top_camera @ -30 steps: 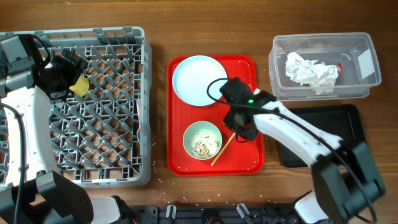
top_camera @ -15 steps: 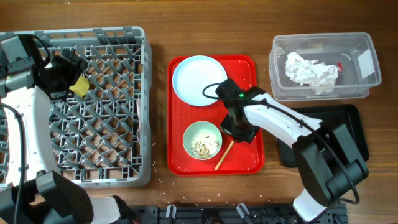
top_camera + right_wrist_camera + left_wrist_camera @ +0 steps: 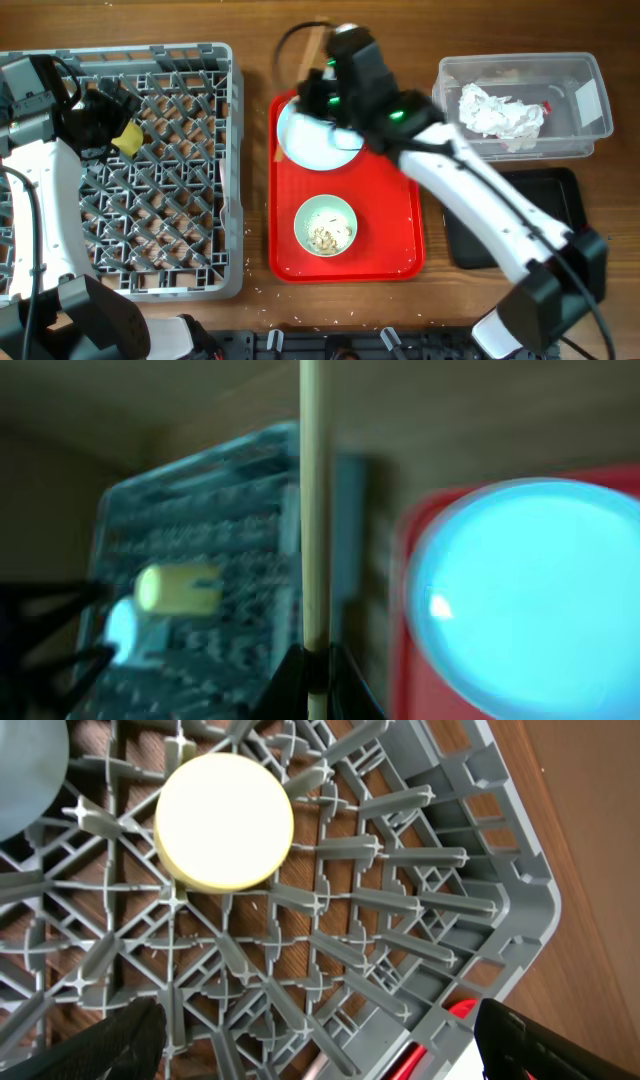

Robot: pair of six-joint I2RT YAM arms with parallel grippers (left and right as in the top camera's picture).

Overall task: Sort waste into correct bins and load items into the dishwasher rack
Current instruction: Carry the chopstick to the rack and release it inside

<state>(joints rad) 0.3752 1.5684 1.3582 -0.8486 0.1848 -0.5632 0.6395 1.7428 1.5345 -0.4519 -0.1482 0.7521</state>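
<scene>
- Your right jaws were shut tight on a thin wooden chopstick (image 3: 314, 510), pinching it near the middle. The shaft stuck out on both sides of the fingers. Only one stick showed, and you could not tell whether a second was with it.
- Your right arm (image 3: 440, 170) hung blurred above the pale blue plate (image 3: 300, 148) at the far end of the red serving tray (image 3: 400, 255). The dishwasher rack (image 3: 190, 62) lay to its left, across a strip of bare surface (image 3: 255, 150).
- Your left jaws stood wide apart over a corner of the rack and held nothing. The small yellow cup (image 3: 224, 820) sat on the lattice floor beneath them.
- The pale green bowl (image 3: 298, 222), with beige scraps in it, sat on the red tray. The crumpled napkin (image 3: 495, 112) lay in the clear tub (image 3: 590, 130).
- The chopstick looked light, stiff and smooth, so it would likely pivot or slide in a two-point pinch. With the hold near the middle, both free ends could tilt.
- The hold near the middle would help steady it.
- The stick looked thin enough to drop through the gaps in the rack's floor, so it probably needed laying flat across the ribs.
</scene>
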